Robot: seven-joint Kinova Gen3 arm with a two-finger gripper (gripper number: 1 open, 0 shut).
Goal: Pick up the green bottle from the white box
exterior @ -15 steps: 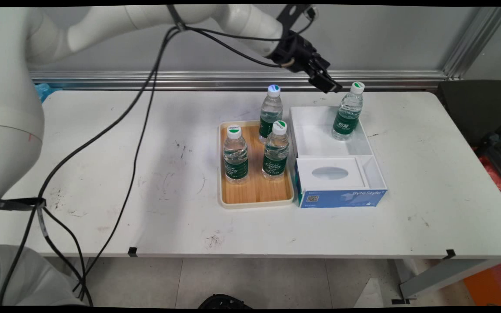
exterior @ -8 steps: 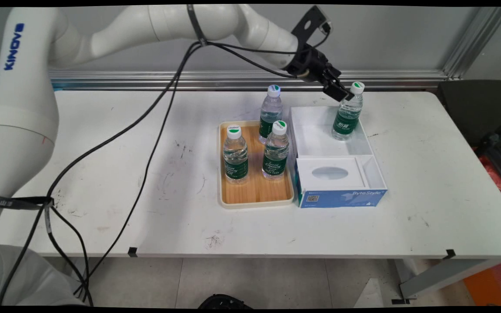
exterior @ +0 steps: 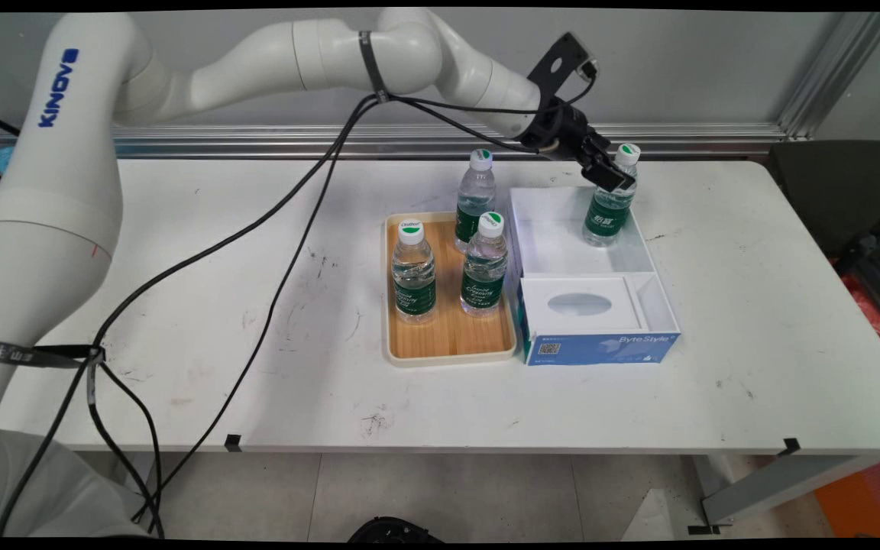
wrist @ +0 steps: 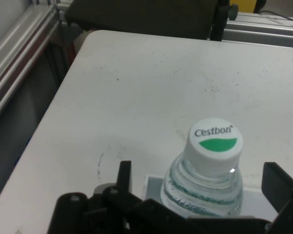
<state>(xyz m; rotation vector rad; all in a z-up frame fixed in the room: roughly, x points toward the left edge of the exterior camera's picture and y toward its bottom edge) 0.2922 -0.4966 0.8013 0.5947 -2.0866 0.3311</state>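
Gripper (wrist: 198, 187) jaws apart, straddling neck of water bottle (exterior: 609, 200) standing upright in white box (exterior: 554, 241). Not clamped. Three more bottles (exterior: 483, 267) on and by wooden tray (exterior: 448, 336) beside.

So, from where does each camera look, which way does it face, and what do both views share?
Main view: above the table's near side, looking down across it toward the wall; arm and gripper show.
Hand view: on the hand, looking along the open gripper; linkage and fingers show.
Shared: the bottle in the white box.
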